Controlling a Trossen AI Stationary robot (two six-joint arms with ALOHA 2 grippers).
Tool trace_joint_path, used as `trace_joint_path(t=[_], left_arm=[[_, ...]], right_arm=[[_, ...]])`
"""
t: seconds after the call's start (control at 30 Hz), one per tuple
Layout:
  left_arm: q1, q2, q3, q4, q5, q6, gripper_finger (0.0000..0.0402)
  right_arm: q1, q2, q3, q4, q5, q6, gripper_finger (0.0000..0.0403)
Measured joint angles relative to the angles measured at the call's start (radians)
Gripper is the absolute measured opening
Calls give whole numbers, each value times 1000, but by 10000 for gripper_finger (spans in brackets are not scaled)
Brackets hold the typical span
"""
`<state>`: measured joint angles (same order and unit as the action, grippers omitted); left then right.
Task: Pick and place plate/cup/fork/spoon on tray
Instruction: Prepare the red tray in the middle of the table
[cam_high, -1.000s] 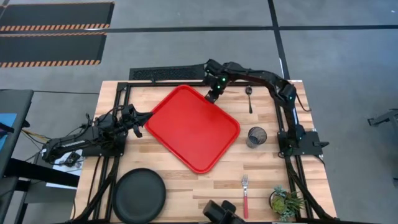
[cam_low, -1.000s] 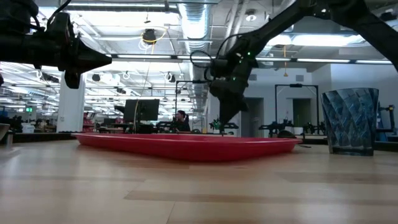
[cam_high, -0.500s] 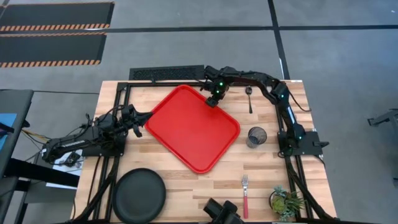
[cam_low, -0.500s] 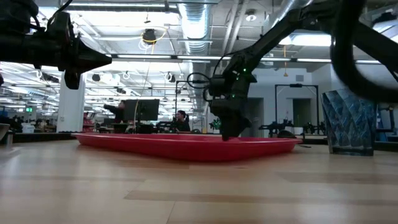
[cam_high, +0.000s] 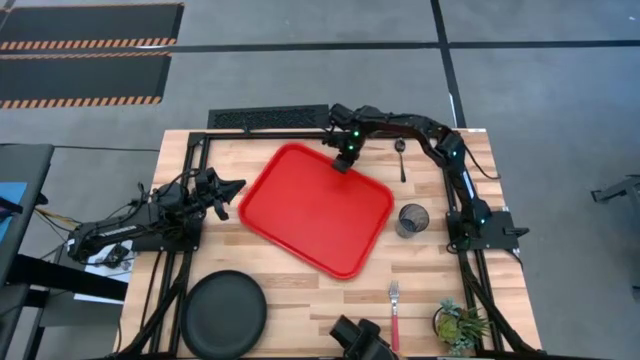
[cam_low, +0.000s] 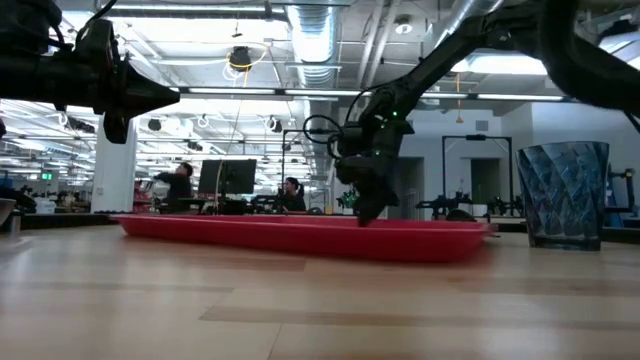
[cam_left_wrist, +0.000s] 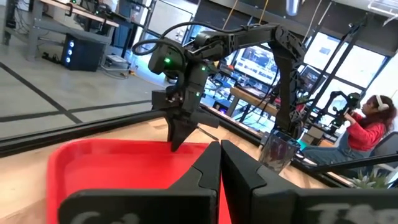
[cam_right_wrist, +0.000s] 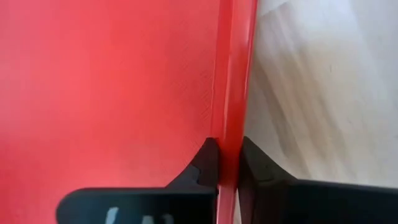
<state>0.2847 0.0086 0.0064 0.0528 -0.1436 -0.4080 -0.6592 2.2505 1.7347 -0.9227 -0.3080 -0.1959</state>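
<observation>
The red tray (cam_high: 315, 212) lies on the table's middle. My right gripper (cam_high: 343, 160) is at its far edge, shut on the rim; it also shows in the low view (cam_low: 368, 210). My left gripper (cam_high: 236, 187) is shut and empty, held above the table (cam_low: 150, 97) just left of the tray. The black plate (cam_high: 224, 313) lies at the near left. The smoky cup (cam_high: 411, 219) stands right of the tray. The red-handled fork (cam_high: 395, 315) lies near the front edge. The spoon (cam_high: 401, 158) lies at the far right. My right gripper pinches the tray's raised rim (cam_right_wrist: 229, 140) on its far edge, one finger (cam_right_wrist: 208, 163) inside the tray and one outside. The fingers come from above, pointing down. The tray stays flat on the table.
A small potted plant (cam_high: 459, 325) stands at the near right corner. A dark camera mount (cam_high: 358, 343) sits at the front edge. Bare wood lies between the tray and the plate. People and desks show in the room beyond the table (cam_low: 180, 185).
My right gripper has come down onto the tray's far rim and taken hold. The tray has since turned on the table: its near corner has swung toward the table's right edge, while its far corner has stayed about where it was.
</observation>
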Motion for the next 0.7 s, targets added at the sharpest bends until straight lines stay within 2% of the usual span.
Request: trace_joint_path(t=[0.13, 0.33, 0.5, 0.7], left_arm=[[0, 0, 0, 0, 0, 0, 0], [0, 14, 0, 1, -2, 4, 0], [0, 59, 0, 1, -3, 5, 0], [0, 119, 0, 1, -3, 4, 0]], right_arm=[[1, 0, 44, -32, 11, -78, 44], [21, 0, 105, -27, 19, -166, 29], [69, 0, 121, -24, 22, -249, 33], [131, 0, 121, 13, 29, -277, 33]])
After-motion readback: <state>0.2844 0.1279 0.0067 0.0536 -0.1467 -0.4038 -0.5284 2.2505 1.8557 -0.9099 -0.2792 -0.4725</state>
